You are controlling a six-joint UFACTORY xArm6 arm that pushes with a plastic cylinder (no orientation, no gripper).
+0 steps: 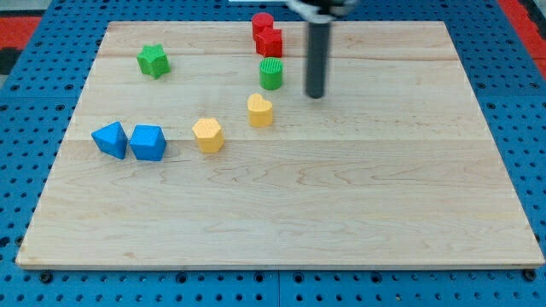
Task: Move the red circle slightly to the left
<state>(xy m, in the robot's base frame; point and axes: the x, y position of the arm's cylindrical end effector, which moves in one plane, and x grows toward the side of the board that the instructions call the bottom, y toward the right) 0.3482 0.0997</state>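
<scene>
The red circle (pixel 261 23) is a short red cylinder near the view's top edge of the wooden board (pixel 358 188), just left of centre. A second red block (pixel 270 41), star-like in shape, touches it from below. My tip (pixel 316 94) is the lower end of the dark rod, which comes down from the view's top. The tip sits to the right of and below both red blocks, apart from them. It is level with the green cylinder (pixel 271 73), a short way to that block's right.
A green star block (pixel 153 60) lies at the upper left. Two yellow blocks (pixel 260 110) (pixel 208 135) lie near the middle. Two blue blocks (pixel 111 139) (pixel 148 142) sit side by side at the left. A blue pegboard (pixel 34 102) surrounds the board.
</scene>
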